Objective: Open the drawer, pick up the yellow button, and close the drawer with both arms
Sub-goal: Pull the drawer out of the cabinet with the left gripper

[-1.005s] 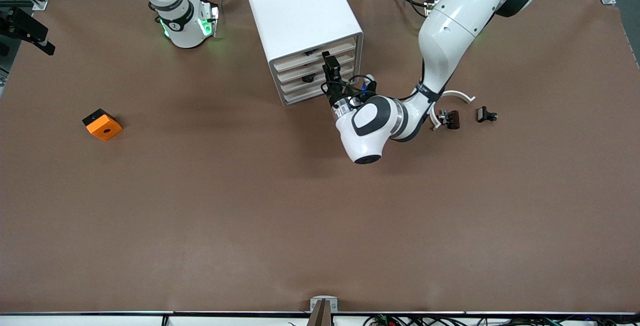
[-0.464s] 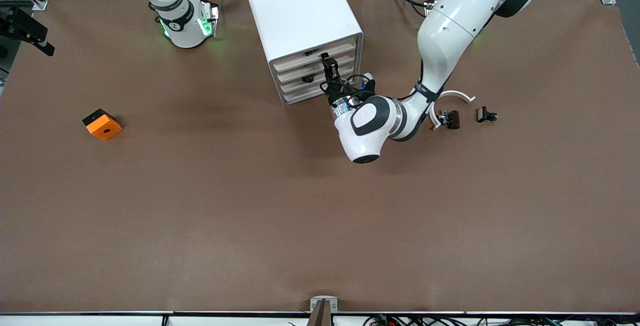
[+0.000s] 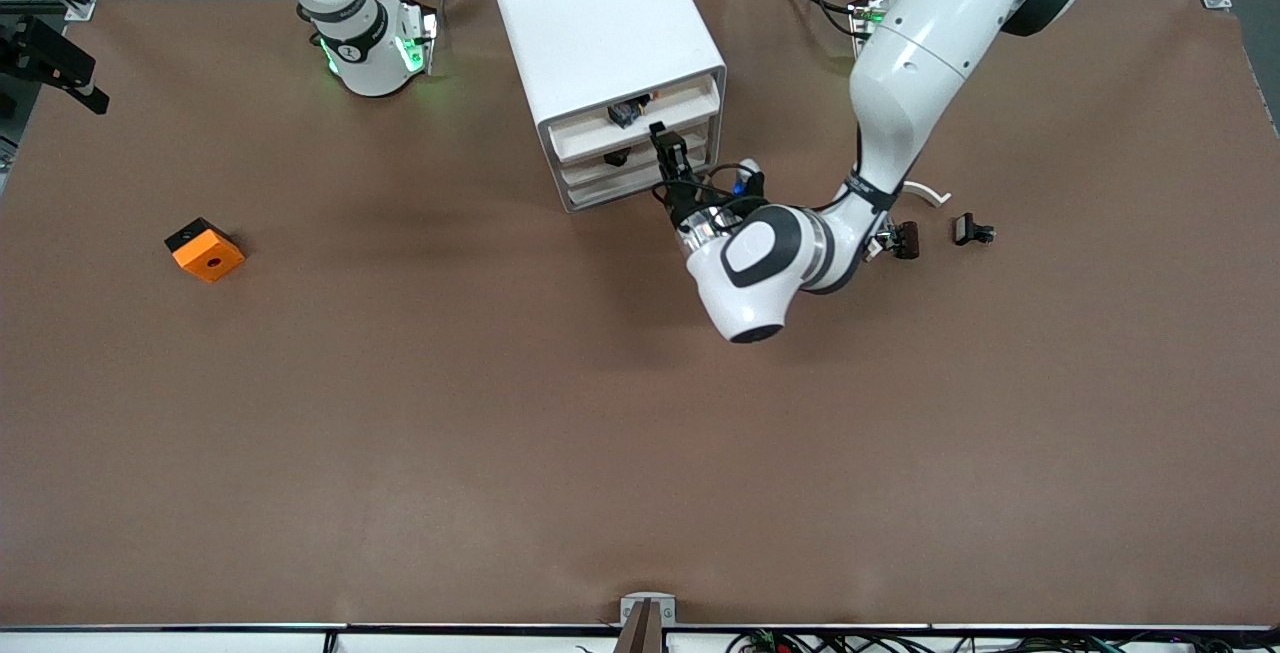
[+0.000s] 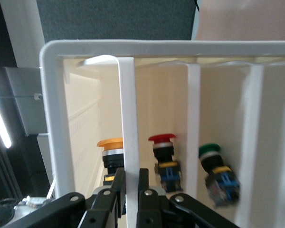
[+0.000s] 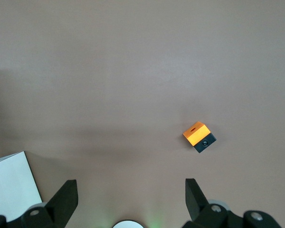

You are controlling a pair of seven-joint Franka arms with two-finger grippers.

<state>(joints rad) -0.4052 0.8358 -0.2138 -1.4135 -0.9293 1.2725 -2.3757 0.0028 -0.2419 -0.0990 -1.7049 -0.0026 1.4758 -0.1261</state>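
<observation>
The white cabinet [image 3: 590,13] stands between the arms' bases. Its top drawer [image 3: 600,137] is pulled part way out, and the button [image 3: 626,114] shows inside as a dark body with an orange-yellow cap. My left gripper [image 3: 663,141] is shut on the drawer's front. In the left wrist view my left gripper [image 4: 131,178] pinches the white front wall [image 4: 128,123], with the orange-yellow button [image 4: 110,144] just past it. My right gripper [image 5: 128,199] is open and empty, waiting above the table near the right arm's base.
A red button [image 4: 161,140] and a green button [image 4: 210,152] sit in the lower drawers. An orange block with a black hole [image 3: 204,249] lies toward the right arm's end. A white curved ring [image 3: 928,195] and small black parts [image 3: 973,229] lie toward the left arm's end.
The top drawer has slid out of the cabinet toward the front camera, with my left gripper shut on its front. The button inside has come into view. The right arm has not moved.
</observation>
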